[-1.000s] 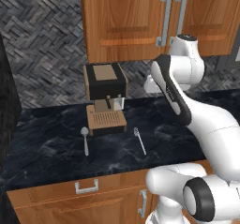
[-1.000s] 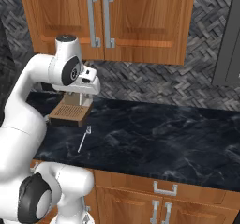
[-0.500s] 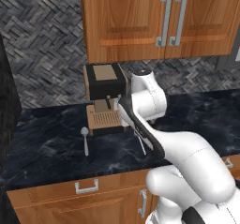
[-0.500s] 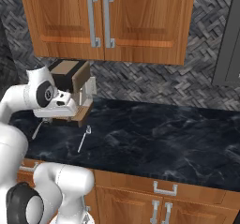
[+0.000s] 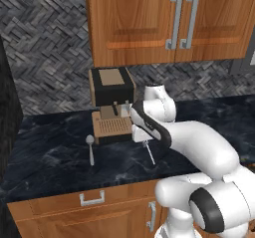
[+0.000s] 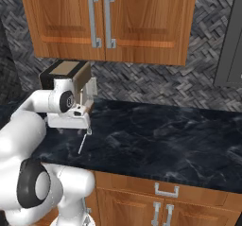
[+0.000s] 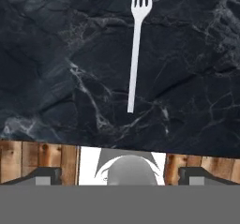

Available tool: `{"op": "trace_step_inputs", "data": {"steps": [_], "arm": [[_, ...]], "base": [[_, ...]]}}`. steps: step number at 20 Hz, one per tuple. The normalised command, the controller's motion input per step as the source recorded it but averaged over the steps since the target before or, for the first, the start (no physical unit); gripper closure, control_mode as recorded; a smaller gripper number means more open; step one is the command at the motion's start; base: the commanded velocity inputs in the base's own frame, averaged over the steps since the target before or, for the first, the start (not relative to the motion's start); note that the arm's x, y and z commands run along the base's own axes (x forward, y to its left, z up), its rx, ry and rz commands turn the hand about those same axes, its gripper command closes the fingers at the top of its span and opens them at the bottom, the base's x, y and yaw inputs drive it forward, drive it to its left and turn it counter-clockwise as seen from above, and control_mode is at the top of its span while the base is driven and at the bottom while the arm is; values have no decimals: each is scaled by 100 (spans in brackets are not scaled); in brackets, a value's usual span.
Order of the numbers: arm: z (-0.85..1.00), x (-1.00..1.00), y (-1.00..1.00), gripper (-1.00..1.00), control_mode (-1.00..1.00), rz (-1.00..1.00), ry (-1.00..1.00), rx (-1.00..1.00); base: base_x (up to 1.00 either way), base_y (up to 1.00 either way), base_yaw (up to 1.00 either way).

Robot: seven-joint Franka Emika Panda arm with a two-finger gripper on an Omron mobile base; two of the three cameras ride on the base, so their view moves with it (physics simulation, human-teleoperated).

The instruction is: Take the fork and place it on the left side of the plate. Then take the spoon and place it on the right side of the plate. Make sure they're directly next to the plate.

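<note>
Fork (image 7: 136, 45) lies flat on the dark marble bench (image 7: 56, 68); end effector (image 7: 120, 174) hovers above, fingertips apart, empty. Fork pickup comes first: descend and straddle its handle.

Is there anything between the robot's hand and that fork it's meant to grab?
Nothing visible. In the hand view the fork lies alone on bare dark counter, handle toward the open gripper. The coffee machine stands behind, off the path.

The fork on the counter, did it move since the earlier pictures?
No. The fork lies flat on the counter, right of the coffee machine, as before.
</note>
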Motion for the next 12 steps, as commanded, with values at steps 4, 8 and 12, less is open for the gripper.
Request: {"op": "trace_step_inputs", "data": {"steps": [4, 8, 12], "arm": [[-13, 21, -32, -100, -100, -1, 7, 1], [-29, 31, -14, -100, -100, -2, 7, 0], [-40, 38, -2, -100, -100, -1, 4, 0]], "base": [[0, 0, 0], [0, 0, 0], [0, 0, 0]]}}
